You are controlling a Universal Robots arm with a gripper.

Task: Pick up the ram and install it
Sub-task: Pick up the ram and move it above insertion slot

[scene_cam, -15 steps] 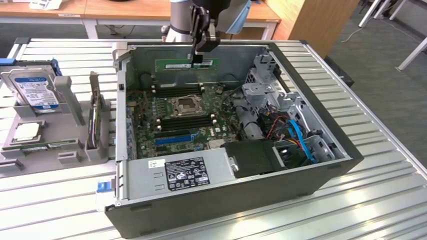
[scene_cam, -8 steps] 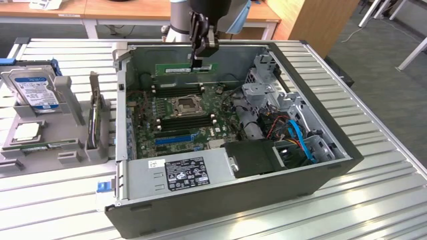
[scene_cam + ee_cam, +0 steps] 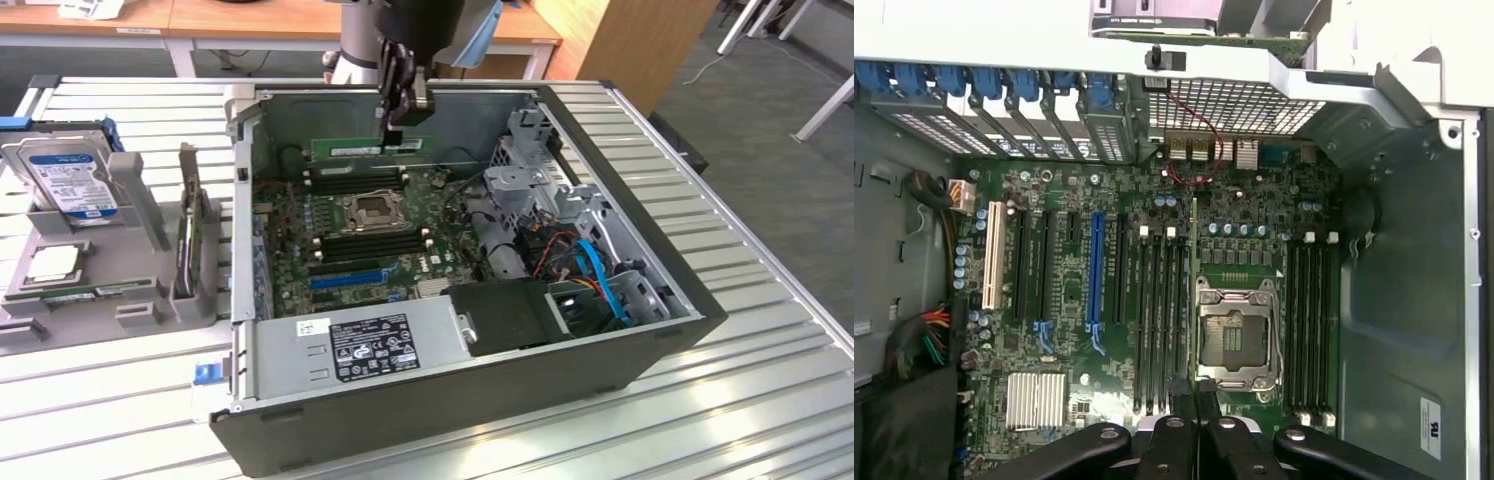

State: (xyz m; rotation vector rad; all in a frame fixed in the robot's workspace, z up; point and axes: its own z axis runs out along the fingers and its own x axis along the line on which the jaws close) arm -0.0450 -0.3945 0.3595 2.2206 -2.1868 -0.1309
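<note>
The ram, a long thin green circuit-board stick (image 3: 347, 149), is clenched edge-down in the black tool (image 3: 396, 135), right over the large green motherboard (image 3: 447, 200) inside the open dark computer case (image 3: 467, 420). It hangs by the black memory slots (image 3: 1154, 320), just beside the silver processor socket (image 3: 1234, 340).

We find bright, even room light on the ribbed silver metal table (image 3: 761, 400), with sheen at the exterior frame's lower right. Shadows pool inside the dark grey computer case (image 3: 534, 420); its pale rim (image 3: 1004, 30) glares white, and the black gripper (image 3: 1194, 385) pinching the narrow green ram stick (image 3: 1194, 270) is nearly a silhouette.
</note>
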